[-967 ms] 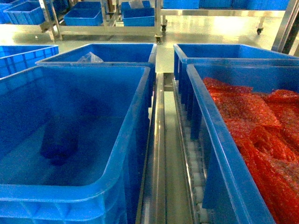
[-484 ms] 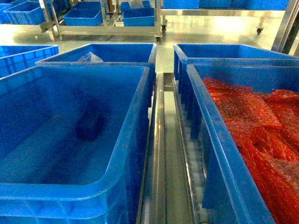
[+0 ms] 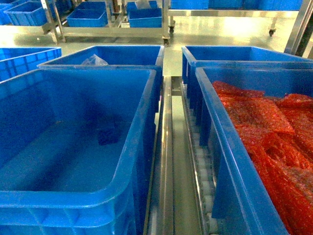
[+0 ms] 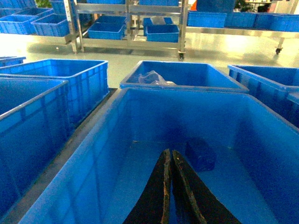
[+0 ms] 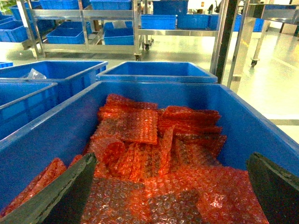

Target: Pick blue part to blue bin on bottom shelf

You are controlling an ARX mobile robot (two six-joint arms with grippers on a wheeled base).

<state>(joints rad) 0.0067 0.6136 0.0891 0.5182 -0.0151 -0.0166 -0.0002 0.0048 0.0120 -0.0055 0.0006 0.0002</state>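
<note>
The blue part (image 3: 107,135) lies loose on the floor of the blue bin (image 3: 73,198), toward its far right side. From the left wrist it shows as a dark block (image 4: 201,155) just right of and beyond my left gripper (image 4: 169,152). That gripper is shut with nothing in it, hovering inside the bin (image 4: 154,116). My right gripper (image 5: 172,157) is wide open above a like crate (image 5: 261,121) full of red bubble bags (image 5: 154,158). Neither gripper shows in the head view. The bottom shelf's steel divider rail (image 3: 168,161) runs between the two crates.
Behind the bin stands another blue crate (image 3: 122,54) holding a clear plastic bag (image 3: 94,60). A further crate (image 3: 244,51) sits behind the red-bag crate (image 3: 215,147), and one more (image 3: 24,58) at far left. Steel racks with small blue crates (image 3: 88,17) line the back.
The blue part has moved across the bin floor, from the left-middle toward the right and slightly farther back. No arm appears in the head view in any frame.
</note>
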